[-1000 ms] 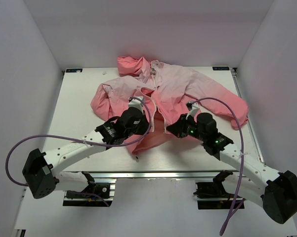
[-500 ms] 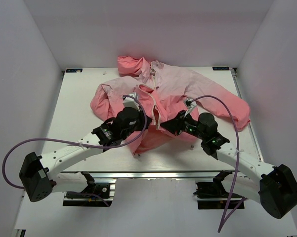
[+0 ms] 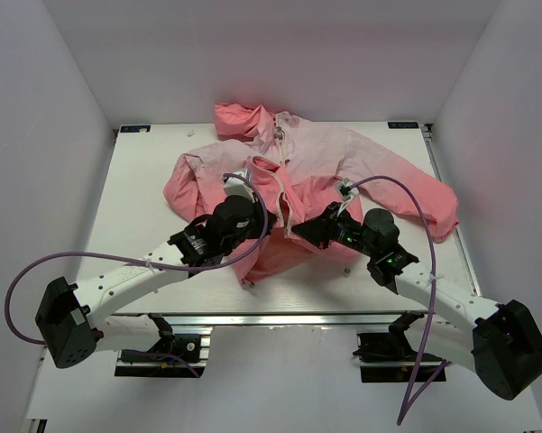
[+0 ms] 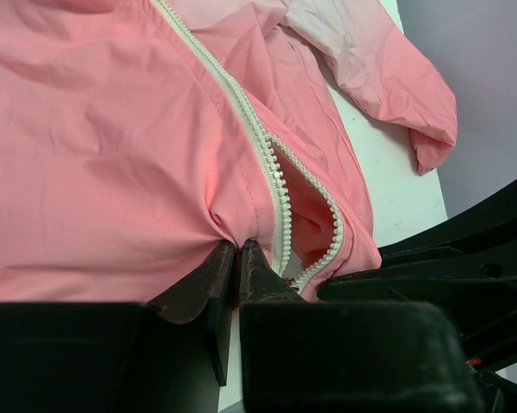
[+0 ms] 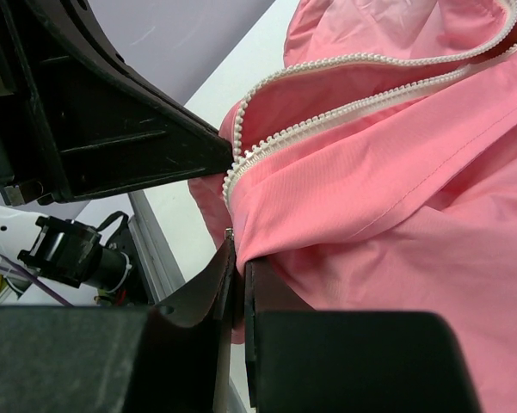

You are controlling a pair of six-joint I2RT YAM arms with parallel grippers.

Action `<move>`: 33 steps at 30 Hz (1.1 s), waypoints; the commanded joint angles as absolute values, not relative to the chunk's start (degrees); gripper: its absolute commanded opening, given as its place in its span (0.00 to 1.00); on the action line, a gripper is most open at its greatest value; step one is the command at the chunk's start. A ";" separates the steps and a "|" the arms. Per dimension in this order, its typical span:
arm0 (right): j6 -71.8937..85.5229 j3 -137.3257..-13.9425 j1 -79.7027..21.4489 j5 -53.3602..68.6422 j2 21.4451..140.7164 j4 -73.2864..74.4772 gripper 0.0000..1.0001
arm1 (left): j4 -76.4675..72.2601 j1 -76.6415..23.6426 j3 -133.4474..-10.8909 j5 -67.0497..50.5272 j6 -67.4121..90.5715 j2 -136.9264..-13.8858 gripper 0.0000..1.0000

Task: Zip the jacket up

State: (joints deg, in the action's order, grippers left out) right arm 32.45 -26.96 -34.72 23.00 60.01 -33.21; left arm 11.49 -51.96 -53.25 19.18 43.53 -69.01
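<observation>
Both arms at the jacket's lower front. The jacket [image 3: 343,162] lies spread on the white table [image 3: 140,180], its hood [image 3: 239,117] against the far edge and the sleeve [image 3: 437,203] on my right lying close to the table's right rim. Bare tabletop stays free to my left and along the near edge. Pale walls [image 3: 63,135] close the table in on three sides.

My left gripper [image 4: 238,254] is pinched shut on pink fabric just beside the zipper [image 4: 267,163]. My right gripper [image 5: 238,258] is likewise closed on a fold of the jacket below the teeth. The overhead view shows both pinches at the zipper's lower end. The wrist views show them closer, and show the whitish teeth meeting farther up but spreading apart near my fingers. There each wrist view also shows the other gripper's dark housing close alongside.
</observation>
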 commanded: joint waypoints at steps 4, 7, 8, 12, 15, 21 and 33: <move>32.34 -27.42 -34.72 24.61 59.85 -38.67 0.00 | 8.88 -51.86 -53.44 19.16 43.68 -68.12 0.00; 33.40 -26.81 -34.72 24.17 59.68 -40.51 0.00 | 8.88 -51.86 -53.26 18.99 43.68 -68.03 0.00; 33.49 -26.81 -34.72 23.82 59.68 -40.60 0.00 | 8.79 -51.94 -53.17 18.90 43.68 -67.94 0.00; 34.10 -26.02 -34.72 23.20 59.33 -42.36 0.00 | 8.88 -51.94 -52.82 18.90 43.86 -67.85 0.00; 34.19 -26.10 -34.72 22.41 59.50 -42.36 0.00 | 8.26 -51.86 -52.56 18.20 43.86 -67.50 0.00; 34.10 -26.80 -34.72 21.53 60.29 -41.93 0.00 | 7.74 -51.86 -52.38 16.79 43.86 -68.03 0.00; 32.87 -25.75 -34.72 20.83 57.75 -38.42 0.00 | 9.58 -51.86 -52.12 18.54 44.82 -66.27 0.00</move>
State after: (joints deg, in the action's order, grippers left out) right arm 34.04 -26.02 -34.72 20.99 60.16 -37.06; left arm 10.04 -51.96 -52.84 17.37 44.05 -68.95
